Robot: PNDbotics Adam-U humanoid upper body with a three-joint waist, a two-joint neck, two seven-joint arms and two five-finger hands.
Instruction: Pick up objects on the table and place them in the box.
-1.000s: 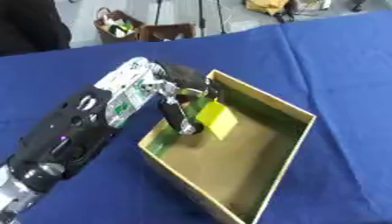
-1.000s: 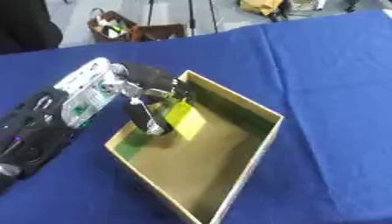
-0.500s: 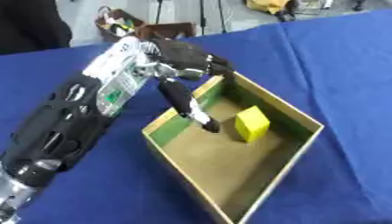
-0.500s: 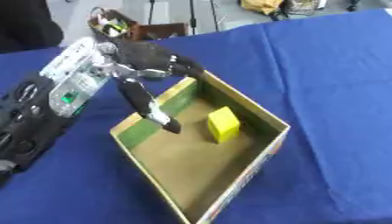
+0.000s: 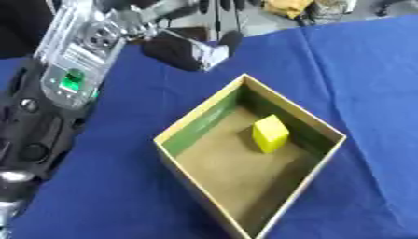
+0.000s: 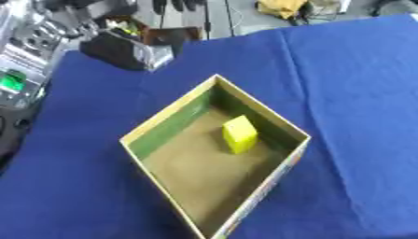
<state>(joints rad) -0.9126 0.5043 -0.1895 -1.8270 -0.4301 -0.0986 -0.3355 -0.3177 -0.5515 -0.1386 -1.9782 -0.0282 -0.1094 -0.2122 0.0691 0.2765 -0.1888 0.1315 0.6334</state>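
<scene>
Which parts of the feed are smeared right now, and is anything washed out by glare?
Left eye view: the left hand at upper left is motion-blurred, so its fingers cannot be read; the yellow block in the box has softer edges. Right eye view: the same smear on the hand; the box casts a faint shadow on the blue cloth. No glare in either view; the lighting looks even.

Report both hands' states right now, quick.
Left hand: raised above the table behind the box, holding nothing; whether its fingers are open or curled cannot be told.
Right hand: not in view.
</scene>
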